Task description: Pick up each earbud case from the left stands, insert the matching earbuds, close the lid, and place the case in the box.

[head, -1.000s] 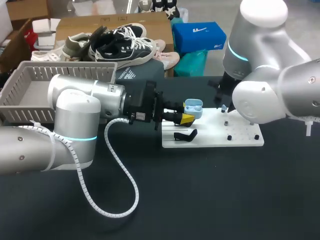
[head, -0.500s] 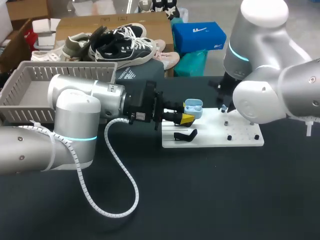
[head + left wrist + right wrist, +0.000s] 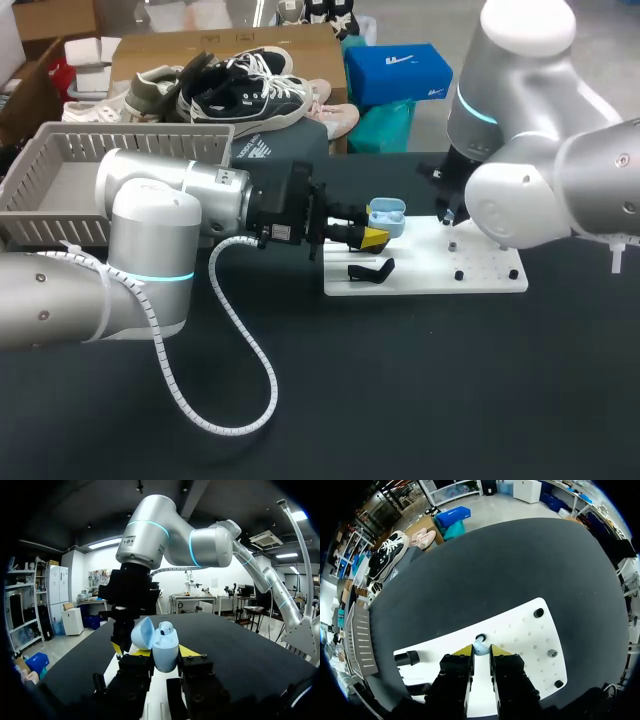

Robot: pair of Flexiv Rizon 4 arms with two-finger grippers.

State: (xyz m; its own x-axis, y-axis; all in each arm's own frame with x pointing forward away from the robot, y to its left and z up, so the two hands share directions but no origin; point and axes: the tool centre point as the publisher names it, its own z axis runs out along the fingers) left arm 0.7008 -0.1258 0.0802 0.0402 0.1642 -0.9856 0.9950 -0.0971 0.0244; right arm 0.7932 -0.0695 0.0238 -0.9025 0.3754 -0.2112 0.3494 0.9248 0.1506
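Right pincer (image 3: 481, 651) edged slightly — clamping 1 earbud (image 3: 479, 647); left pincer (image 3: 165, 654) grips case (image 3: 164, 639).

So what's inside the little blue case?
The open earbud case has one earbud poking out the top. Its front wall hides the rest inside, so a second one can't be confirmed.

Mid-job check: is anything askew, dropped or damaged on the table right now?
Nothing stands out. The left tool holds the earbud case with its lid open and an inserted earbud showing. The right tool is down at a second earbud on the white board, which lies flat on the table.
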